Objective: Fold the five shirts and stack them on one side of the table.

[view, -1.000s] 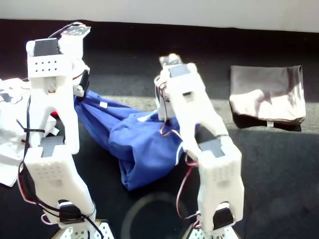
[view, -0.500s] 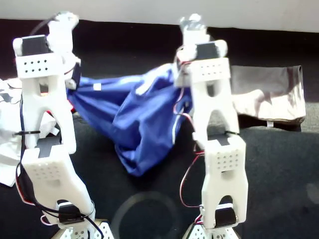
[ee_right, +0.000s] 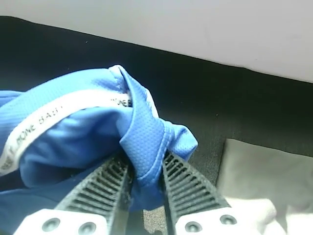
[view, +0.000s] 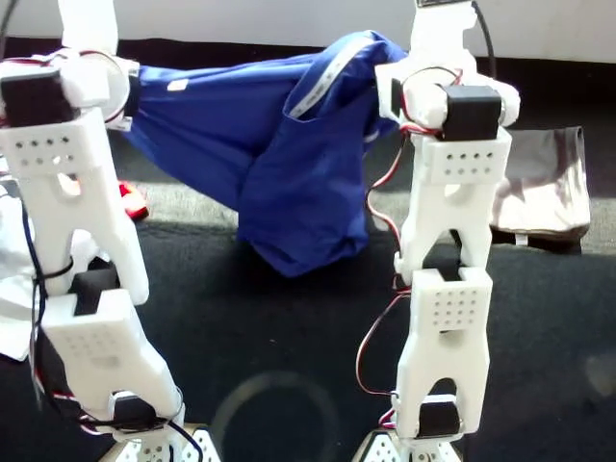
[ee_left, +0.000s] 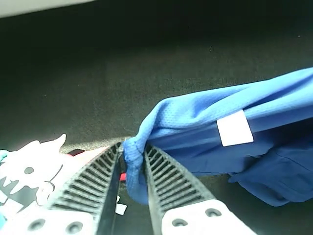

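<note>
The blue shirt (view: 279, 173) is held stretched across the upper middle of the high view, likely for spreading flat; a folded shirt (view: 551, 188) is laid at right. Its ends are clamped in the left gripper (ee_left: 132, 149) and right gripper (ee_right: 143, 166)

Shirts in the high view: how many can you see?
3: blue shirt held up in the middle; folded grey shirt at right; white shirt at left edge, perhaps hiding others.

blue shirt (view: 289, 173) held aloft by two corners, sagging, beige shirt (view: 544, 188) folded flat at right
</note>
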Tool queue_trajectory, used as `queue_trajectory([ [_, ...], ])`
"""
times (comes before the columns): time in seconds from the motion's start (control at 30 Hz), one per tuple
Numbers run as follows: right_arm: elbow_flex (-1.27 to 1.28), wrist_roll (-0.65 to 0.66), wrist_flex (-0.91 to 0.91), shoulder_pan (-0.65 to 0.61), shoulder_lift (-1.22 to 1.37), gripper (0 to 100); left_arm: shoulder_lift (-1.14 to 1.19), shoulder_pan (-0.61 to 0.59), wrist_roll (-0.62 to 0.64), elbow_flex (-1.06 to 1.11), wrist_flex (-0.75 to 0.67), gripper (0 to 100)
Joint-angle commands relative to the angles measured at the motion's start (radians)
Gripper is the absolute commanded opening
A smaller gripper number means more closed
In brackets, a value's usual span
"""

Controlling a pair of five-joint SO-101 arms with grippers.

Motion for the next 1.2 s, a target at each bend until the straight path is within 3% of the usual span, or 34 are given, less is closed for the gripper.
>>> queue_trajectory([
  [0.0, -0.036, 0.006, 0.015, 0.05, -0.108, 11.9, -0.139, -0.018, -0.003, 0.021, 0.006, 1],
  [0.07, 0.048, 0.006, 0.015, 0.047, -0.159, 16.7, -0.197, -0.022, -0.003, 0.11, 0.006, 1],
  [0.23, 0.366, 0.008, 0.015, -0.016, -0.387, 16.2, -0.295, -0.024, -0.005, 0.401, 0.003, 1],
  [0.43, 1.047, 0.005, 0.004, -0.145, -0.714, 13.0, -0.306, -0.036, -0.006, 0.641, 0.002, 1],
  [0.53, 1.34, -0.015, -0.134, -0.22, -0.762, 13.1, -0.305, -0.041, -0.006, 0.759, -0.002, 1],
  [0.67, 1.58, -0.16, -0.409, -0.305, -0.713, 17.2, -0.306, -0.07, -0.006, 0.854, -0.003, 1],
  [0.83, 1.596, -0.282, -0.527, -0.453, -0.549, 29.3, -0.305, -0.136, -0.006, 0.863, -0.025, 1],
  [1.0, 1.491, -0.293, -0.611, -0.506, -0.364, 29.2, -0.305, -0.18, -0.006, 0.863, -0.029, 1],
  [1.17, 1.365, -0.29, -0.607, -0.447, -0.159, 24.3, -0.305, -0.217, -0.006, 0.863, -0.029, 1],
])
